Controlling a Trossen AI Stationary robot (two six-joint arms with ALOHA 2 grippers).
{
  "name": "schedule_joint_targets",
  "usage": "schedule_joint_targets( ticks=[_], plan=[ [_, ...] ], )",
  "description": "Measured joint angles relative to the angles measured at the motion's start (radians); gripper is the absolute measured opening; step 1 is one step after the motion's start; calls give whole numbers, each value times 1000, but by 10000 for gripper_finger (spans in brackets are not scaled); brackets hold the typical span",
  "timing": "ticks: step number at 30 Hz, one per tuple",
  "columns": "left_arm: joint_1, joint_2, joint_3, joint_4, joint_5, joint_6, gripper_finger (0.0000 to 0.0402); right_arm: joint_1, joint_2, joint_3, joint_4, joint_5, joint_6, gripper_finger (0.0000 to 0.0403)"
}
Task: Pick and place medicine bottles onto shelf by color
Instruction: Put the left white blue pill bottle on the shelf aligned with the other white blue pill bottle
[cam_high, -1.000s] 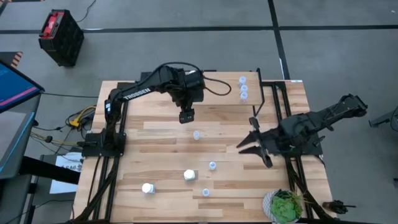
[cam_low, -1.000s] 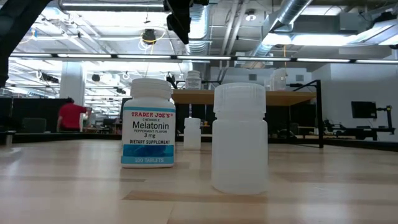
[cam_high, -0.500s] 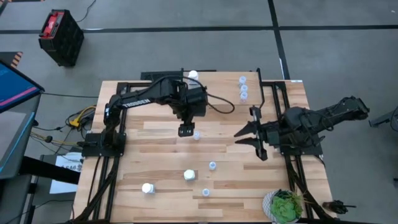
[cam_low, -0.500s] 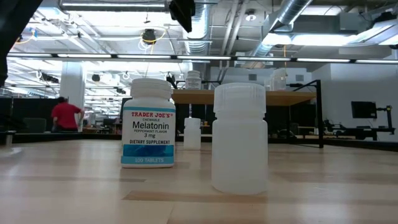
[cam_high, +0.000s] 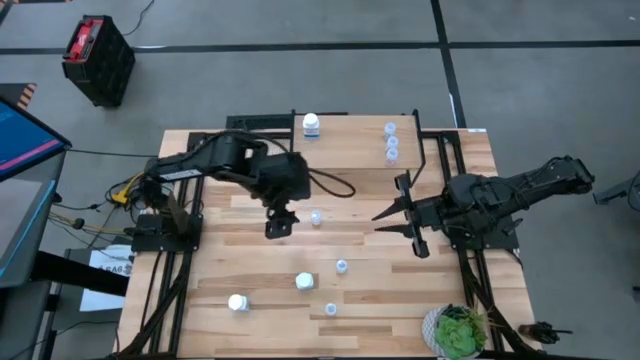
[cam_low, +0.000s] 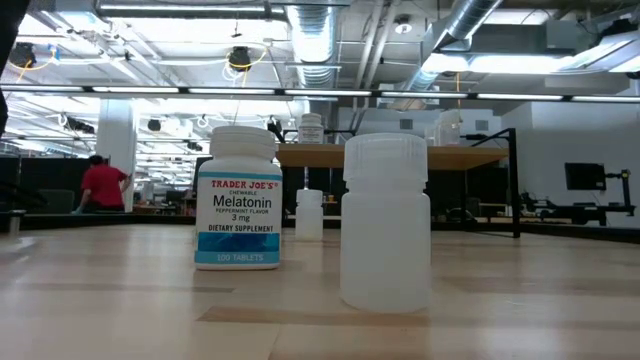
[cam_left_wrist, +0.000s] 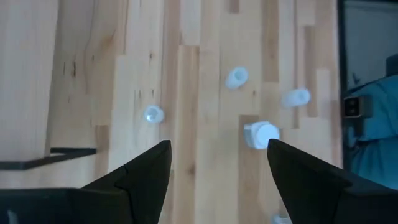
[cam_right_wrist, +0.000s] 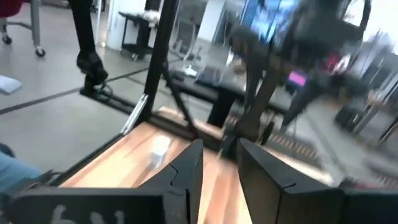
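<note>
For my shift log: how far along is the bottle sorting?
Done: one white bottle and a few bluish ones stand on the shelf. In hand: nothing; the left gripper hangs open near a bluish bottle, the right gripper waits open. Left: two white and three bluish bottles on the table.

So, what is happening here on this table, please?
Two dark robot arms are sorting small medicine bottles onto a raised light-wood shelf. One white opaque bottle and three pale translucent bottles already stand on it. The left gripper is open and empty over the plank table, beside a pale bottle. The right gripper is open and holds nothing. Several bottles remain nearer the front.
</note>
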Motion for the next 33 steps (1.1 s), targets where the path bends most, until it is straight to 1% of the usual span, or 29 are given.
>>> schedule_joint_targets(
  ticks=[5,8,11,13,16,18,20,23,25,26,30,31,33],
  plan=[
    [-62,-46,-14,4,-1,-71,251,0,0,0,-112,3,97,120],
    [-113,-86,-104,3,-1,-127,251,0,3,0,-162,3,158,120],
    [-168,-139,-268,0,0,-227,251,0,3,0,-210,3,216,120],
    [-206,-186,-400,2,14,-317,251,0,3,0,-244,3,244,120],
    [-275,-261,-595,5,35,-510,251,1,3,0,-284,3,263,120],
    [-334,-302,-713,25,38,-669,251,2,3,0,-312,3,266,120],
    [-396,-337,-813,99,59,-794,251,2,3,0,-330,3,265,120],
    [-497,-374,-929,289,83,-897,251,2,3,0,-336,3,265,120],
    [-561,-378,-980,410,52,-935,251,1,3,0,-334,3,259,120],
    [-593,-376,-998,432,20,-945,251,1,3,0,-333,3,256,120],
    [-692,-375,-1074,467,-135,-945,251,1,3,0,-331,3,253,120],
    [-710,-375,-1091,465,-161,-944,251,1,3,0,-330,3,252,120],
    [-739,-375,-1114,471,-177,-943,251,1,3,0,-330,3,254,120]
  ],
)
